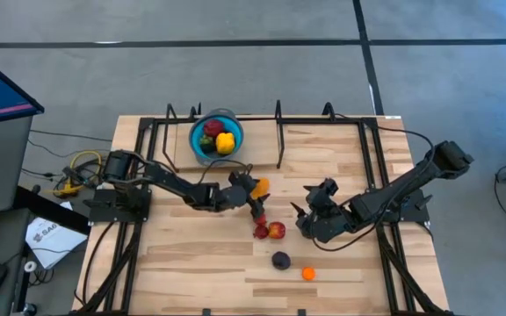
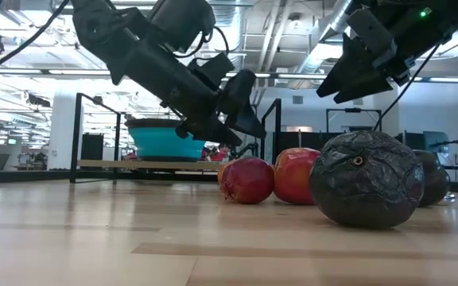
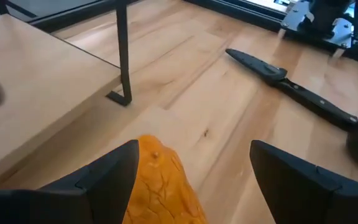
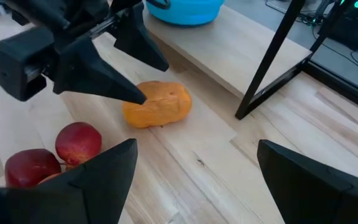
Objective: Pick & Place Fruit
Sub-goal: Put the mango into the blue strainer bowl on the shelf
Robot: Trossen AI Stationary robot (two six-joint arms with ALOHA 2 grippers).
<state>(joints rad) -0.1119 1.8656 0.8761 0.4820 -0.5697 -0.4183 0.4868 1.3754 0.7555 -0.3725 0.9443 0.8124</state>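
Note:
An orange fruit (image 4: 157,104) lies on the table between the fingers of my open left gripper (image 1: 249,190), near the table's middle; it also shows in the left wrist view (image 3: 163,186). Three red fruits (image 1: 270,231), a dark purple fruit (image 1: 280,260) and a small orange fruit (image 1: 308,273) lie nearer the front. The blue bowl (image 1: 202,145) stands at the far edge with red, yellow and green pieces inside. My right gripper (image 1: 309,221) is open and empty above the table, right of the red fruits. My left gripper comes at the orange fruit slanting down from the table's left. One finger (image 3: 114,171) lies next to the fruit's side (image 3: 143,163) and the other (image 3: 291,180) stands apart from it. I cannot tell whether it touches. The fruit rests on the table.
A slim black knife (image 3: 291,87) lies on the table under my right gripper. The bowl stands on a raised wooden shelf (image 3: 42,74) along the far side. A black metal frame (image 4: 272,59) has posts around the shelf and the table's edges.

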